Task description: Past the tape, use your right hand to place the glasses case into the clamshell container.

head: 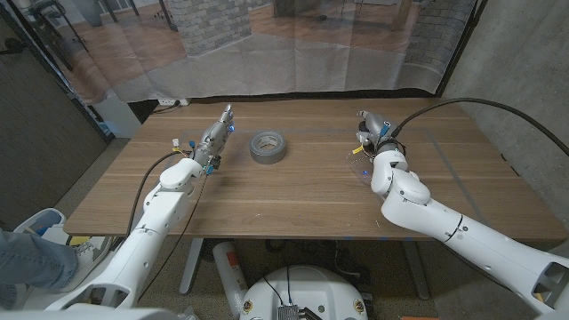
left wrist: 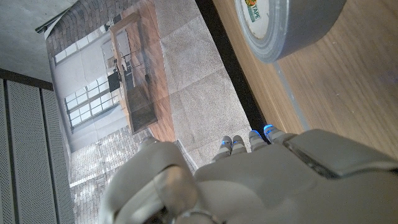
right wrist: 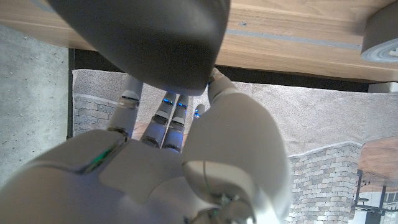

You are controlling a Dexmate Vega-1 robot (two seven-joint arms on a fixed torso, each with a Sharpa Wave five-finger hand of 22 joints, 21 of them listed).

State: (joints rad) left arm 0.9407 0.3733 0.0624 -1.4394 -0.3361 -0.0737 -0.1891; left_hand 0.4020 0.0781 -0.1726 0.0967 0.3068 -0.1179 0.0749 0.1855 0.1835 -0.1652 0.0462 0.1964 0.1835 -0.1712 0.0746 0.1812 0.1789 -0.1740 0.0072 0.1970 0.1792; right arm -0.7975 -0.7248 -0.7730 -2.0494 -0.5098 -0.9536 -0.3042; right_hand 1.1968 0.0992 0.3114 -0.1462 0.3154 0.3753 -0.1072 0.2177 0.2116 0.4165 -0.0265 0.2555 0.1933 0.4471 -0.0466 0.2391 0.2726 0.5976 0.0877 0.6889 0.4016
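- Tape [head: 267, 147]: a grey roll lying flat on the wooden table [head: 293, 200], toward the far edge and a little left of its middle. The left wrist view [left wrist: 292, 25] shows a printed label inside its core, and the roll also appears at the margin of the right wrist view [right wrist: 380, 34].
- Glasses case [right wrist: 143, 37]: a dark, rounded shell seen close up in the right wrist view, held in the right hand [right wrist: 168, 162]. The fingers [right wrist: 127, 102] reach up beneath it and the thumb tip touches its side. In the head view I cannot make the case out within the hand.
- Right hand [head: 372, 133]: near the table's far edge, to the right of the tape and well apart from it, fingers pointing toward that edge.
- Left hand [head: 216, 140]: holds nothing. Its fingers are stretched out straight toward the far edge, near the tape on the roll's left side and not touching it. In the left wrist view [left wrist: 261, 180] its blue-lit fingertips [left wrist: 268, 130] sit side by side.
- Black cable [head: 462, 102]: arcs over the table's far right corner to the right arm.
- Printed curtain [head: 267, 36]: hangs behind the far edge, showing brick and a wooden floor.
- Person's leg [head: 27, 253]: in jeans, beyond the table's near left corner.
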